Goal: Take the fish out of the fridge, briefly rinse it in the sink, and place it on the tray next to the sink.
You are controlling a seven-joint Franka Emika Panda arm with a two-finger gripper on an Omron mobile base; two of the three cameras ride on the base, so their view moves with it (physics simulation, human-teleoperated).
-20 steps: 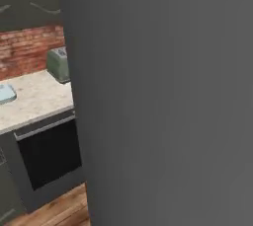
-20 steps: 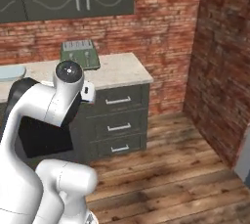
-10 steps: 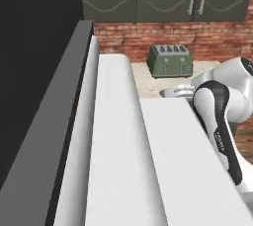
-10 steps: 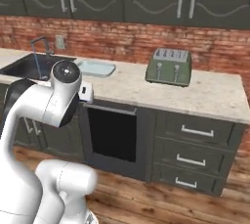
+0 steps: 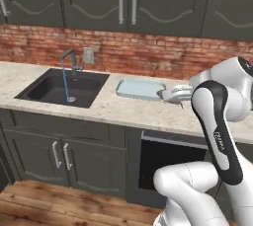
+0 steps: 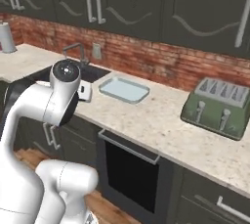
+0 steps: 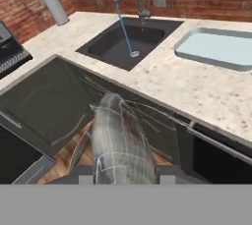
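"Grey-silver and slim, the fish (image 7: 118,145) sat gripped in the end effector (image 7: 120,177), head pointing away from the camera, off the front edge of the bench (image 7: 162,79) and above the dark cabinet doors (image 7: 59,106). Was it a firm hold?"

"The jaws were wide apart around its body, in the hand view. The grip looked sound, though the tips were largely hidden under the fish."

"And the sink (image 5: 62,88)?"

"Set into the bench towards its left end, black and deep, with a thin blue stream (image 5: 66,84) running from the faucet (image 5: 69,59). The pale tray (image 5: 140,89) lay just beside it on the right, bare, near the back edge."

"So how should the rinse be handled?"

"By my reading, the arm needed to lift the fish over the bench's front edge, then carry it left into the basin so the stream struck its flank. Keeping the squeeze steady mattered; a wet fish may slip. A short pass would do, then across to the tray."

"Anything in the way?"

"A green toaster (image 6: 220,108) stood well apart, towards the right end."
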